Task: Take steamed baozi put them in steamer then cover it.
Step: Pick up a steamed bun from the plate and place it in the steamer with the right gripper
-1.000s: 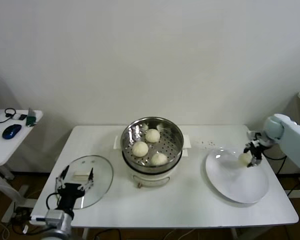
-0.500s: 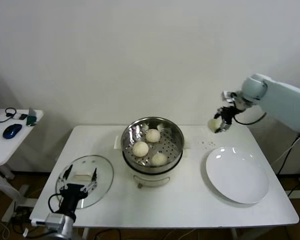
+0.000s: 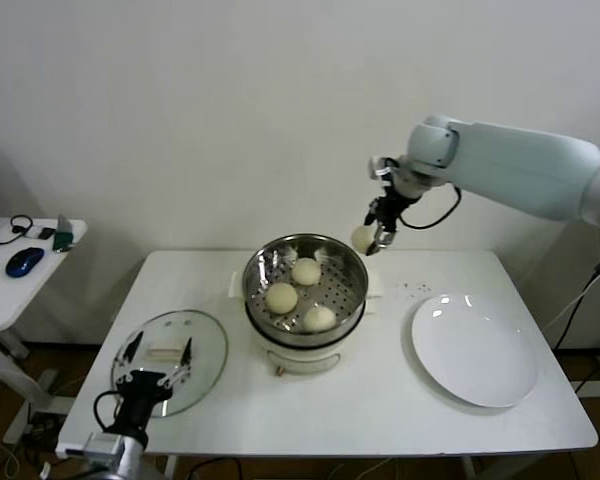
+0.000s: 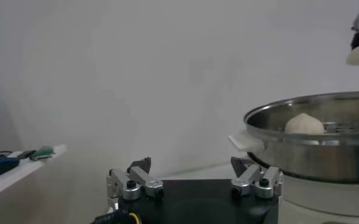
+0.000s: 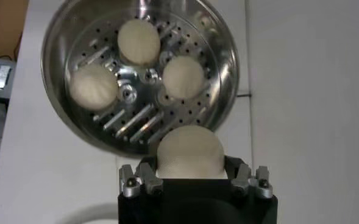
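Head view: right gripper (image 3: 369, 238) clamped on the fourth baozi (image 3: 363, 237), above the steamer (image 3: 304, 285) rim's far-right edge; carry it inward over the free tray spot, lower, then release; left gripper (image 3: 151, 372) idles spread over the cover (image 3: 170, 358).

Left wrist: fingers (image 4: 129, 184) apart, nothing between.

Right wrist: bun round, no long axis; three buns (image 5: 141, 41) sit below.

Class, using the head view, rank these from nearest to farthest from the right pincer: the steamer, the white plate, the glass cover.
The right pincer holds a baozi above the steamer's back right rim.
1. Steamer: just below it, mid-table.
2. White plate: on the table's right side.
3. Glass cover: far left, by the left pincer.
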